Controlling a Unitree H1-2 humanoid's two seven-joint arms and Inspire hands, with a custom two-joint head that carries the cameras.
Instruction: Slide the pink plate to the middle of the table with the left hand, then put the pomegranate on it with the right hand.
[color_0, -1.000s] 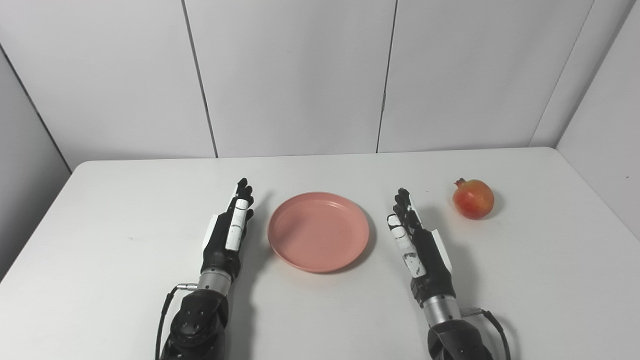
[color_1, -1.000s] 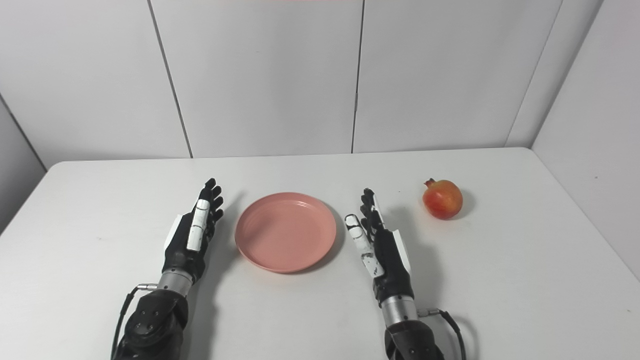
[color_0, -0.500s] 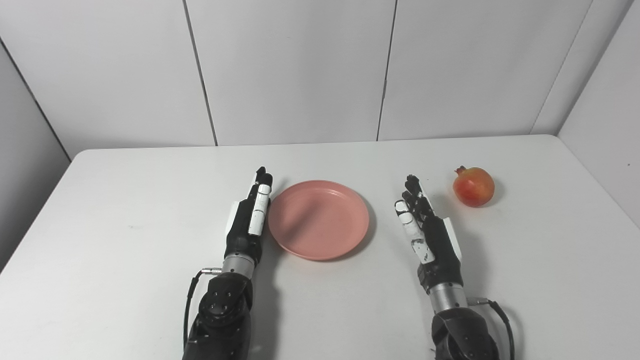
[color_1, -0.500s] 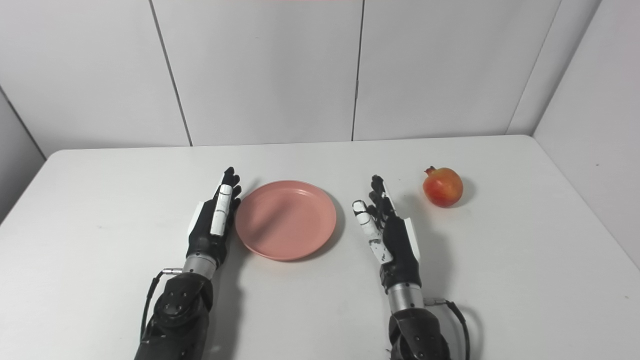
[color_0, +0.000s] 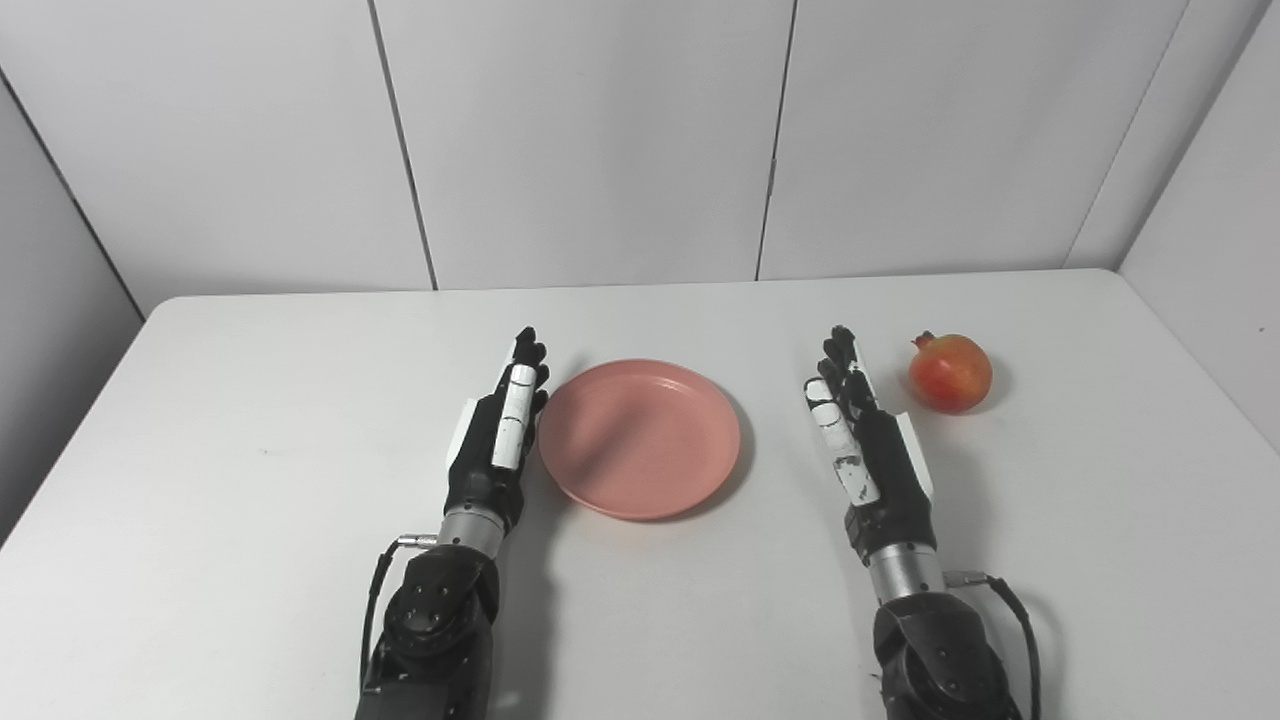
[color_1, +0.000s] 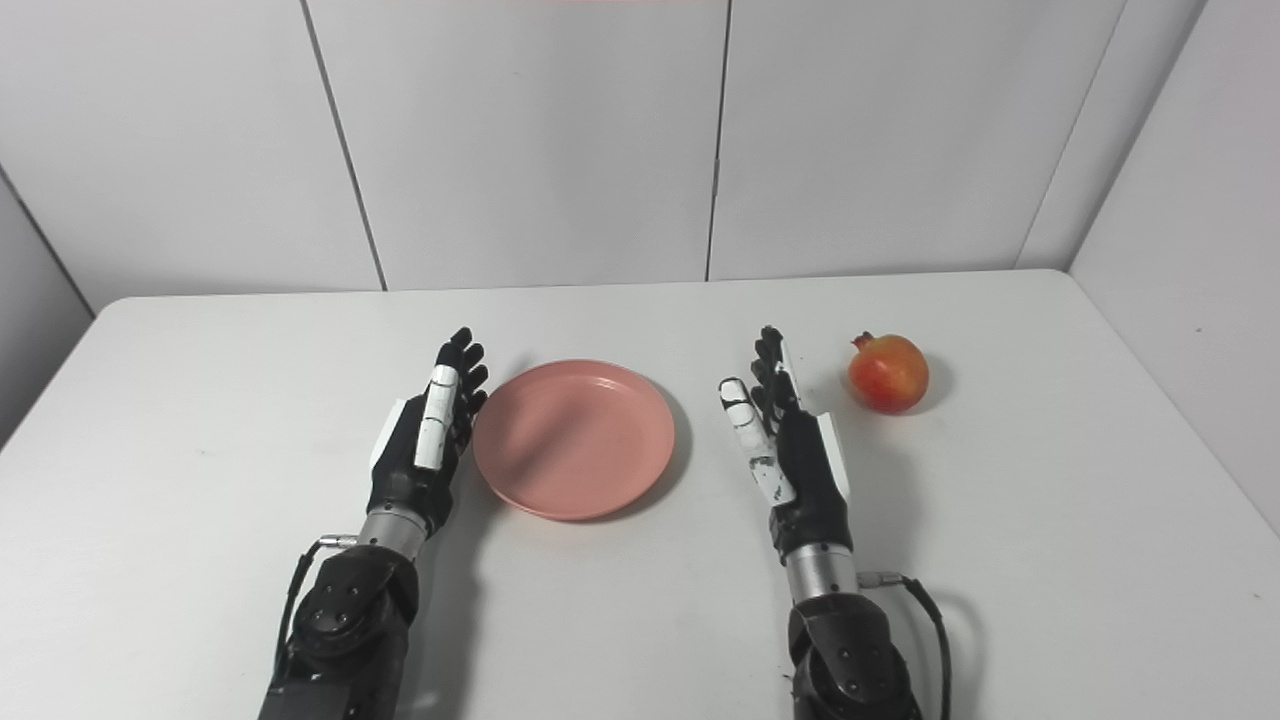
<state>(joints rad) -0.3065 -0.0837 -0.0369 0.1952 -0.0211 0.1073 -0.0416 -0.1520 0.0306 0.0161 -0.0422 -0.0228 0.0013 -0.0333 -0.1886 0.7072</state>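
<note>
Since half a second ago, both hands have moved only a little: my right hand went forward and to the right, closer to the pomegranate, and my left hand stayed beside the plate. Compared with one second ago, my left hand came much nearer to the plate, although the camera also shifted between those pictures.

Starting from the left, my left hand (color_0: 497, 440) lies low over the white table (color_0: 200, 480), standing on its edge with the fingers straight and held together, pointing away from me. It holds nothing. Its inner side is just beside the left rim of the plate, and I cannot tell if it really touches the rim.

The pink plate (color_0: 640, 438) sits flat near the middle of the table, between my two hands, and nothing is on it.

My right hand (color_0: 868, 450) is to the right of the plate, apart from it. It is also stretched out flat on its edge, fingers straight and pointing forward, and it holds nothing.

The pomegranate (color_0: 950, 372) rests on the table further to the right and a little behind, near my right fingertips (color_0: 838, 345) but not touching them. Its small crown points up and to the left.
</note>
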